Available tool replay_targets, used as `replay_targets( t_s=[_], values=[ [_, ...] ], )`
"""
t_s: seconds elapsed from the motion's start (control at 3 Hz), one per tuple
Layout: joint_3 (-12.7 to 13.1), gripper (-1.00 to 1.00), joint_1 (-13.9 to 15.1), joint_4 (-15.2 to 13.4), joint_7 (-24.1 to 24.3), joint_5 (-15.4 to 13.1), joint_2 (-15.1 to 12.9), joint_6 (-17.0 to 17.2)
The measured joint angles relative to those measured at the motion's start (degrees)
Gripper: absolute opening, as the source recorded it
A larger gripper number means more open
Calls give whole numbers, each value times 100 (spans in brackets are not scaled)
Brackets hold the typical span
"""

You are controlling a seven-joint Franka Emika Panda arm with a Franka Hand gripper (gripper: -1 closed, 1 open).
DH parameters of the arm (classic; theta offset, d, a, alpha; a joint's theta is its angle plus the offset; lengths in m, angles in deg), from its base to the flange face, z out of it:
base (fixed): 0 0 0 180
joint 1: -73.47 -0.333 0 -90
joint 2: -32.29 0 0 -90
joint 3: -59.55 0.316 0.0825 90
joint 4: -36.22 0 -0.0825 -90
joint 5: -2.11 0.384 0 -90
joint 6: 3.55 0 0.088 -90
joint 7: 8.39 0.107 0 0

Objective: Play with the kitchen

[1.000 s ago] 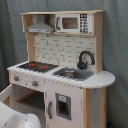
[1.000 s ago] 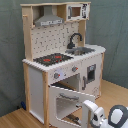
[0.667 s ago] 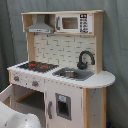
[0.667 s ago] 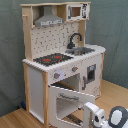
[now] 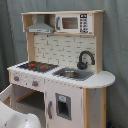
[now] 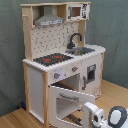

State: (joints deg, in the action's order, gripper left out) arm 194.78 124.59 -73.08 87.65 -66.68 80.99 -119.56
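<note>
Low in the second exterior view, the arm's white gripper [image 6: 102, 116] sits before the kitchen [image 6: 62, 60]; whether it is open I cannot tell. Just behind it the windowed oven door [image 6: 67, 102] hangs open. Farther back: hob [image 6: 52, 59], sink [image 6: 81, 50], tap [image 6: 75, 39], hood [image 6: 49, 20], microwave [image 6: 76, 11].

No legible text, labels, brands or numbers in either exterior view.

The kitchen [image 5: 60, 75] carries a microwave [image 5: 74, 23] at the upper centre of the first exterior view, its button panel [image 5: 84, 23] showing only small dark marks that cannot be read; the knobs [image 6: 65, 73] at the centre of the second exterior view bear no readable marking.
</note>
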Motion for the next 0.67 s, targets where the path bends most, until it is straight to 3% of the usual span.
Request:
replay_targets(
  t_s=[0.67],
  values=[
    [-58,-100,20,-1030,281,7,-348,-1]
  ],
)
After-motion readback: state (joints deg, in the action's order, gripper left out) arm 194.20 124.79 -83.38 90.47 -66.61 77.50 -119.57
